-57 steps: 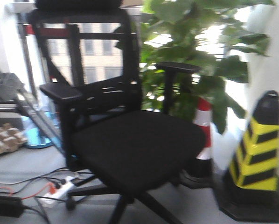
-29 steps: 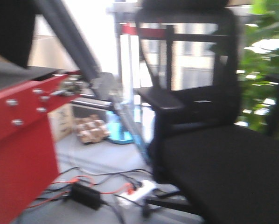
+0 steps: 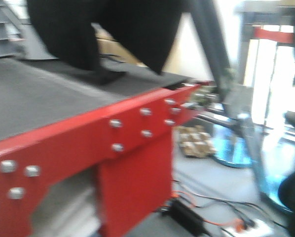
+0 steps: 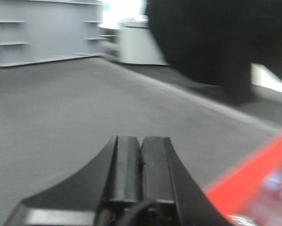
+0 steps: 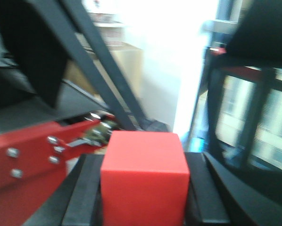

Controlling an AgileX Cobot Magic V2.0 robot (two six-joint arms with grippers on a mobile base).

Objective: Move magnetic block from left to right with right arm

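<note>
The magnetic block (image 5: 144,174), a plain red cube, fills the lower middle of the right wrist view. My right gripper (image 5: 144,161) is shut on it, one black finger against each side, and holds it in the air beside a red table frame (image 5: 28,150). In the left wrist view my left gripper (image 4: 141,141) is shut, pads pressed together with nothing between them, low over a dark grey table top (image 4: 61,108). Neither gripper shows in the front view, and all views are blurred.
A red bolted table frame (image 3: 137,123) with a dark grey top (image 3: 39,98) fills the left of the front view. Cables and a power strip (image 3: 206,222) lie on the floor. A black chair (image 5: 259,37) stands to the right. A grey crate is far left.
The front view has swung left: the black office chair slid out to the right, and the red table frame came in and now fills the left half.
</note>
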